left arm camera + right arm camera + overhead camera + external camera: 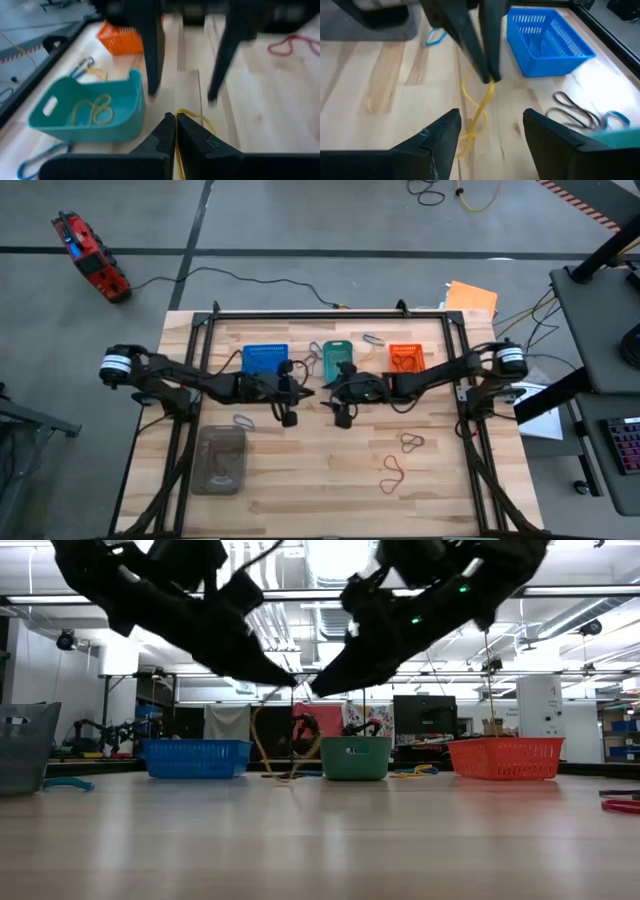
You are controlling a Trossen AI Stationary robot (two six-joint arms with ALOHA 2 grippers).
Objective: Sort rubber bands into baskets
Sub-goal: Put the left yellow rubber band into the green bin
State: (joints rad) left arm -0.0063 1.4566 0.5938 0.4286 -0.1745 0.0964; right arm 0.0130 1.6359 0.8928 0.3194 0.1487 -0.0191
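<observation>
One yellow rubber band [479,112] dangles, pinched by left end effector [489,76] — right end effector [491,131] agape.

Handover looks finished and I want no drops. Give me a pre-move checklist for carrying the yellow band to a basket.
1. Left gripper shut on yellow rubber band: ok.
2. Right gripper open, band hanging free between its fingers: ok.
3. Teal basket beside the left gripper, already holding yellow bands: ok.
4. Band's lower end clear of the table: cannot tell.
5. The two grippers well apart: not ok.
</observation>
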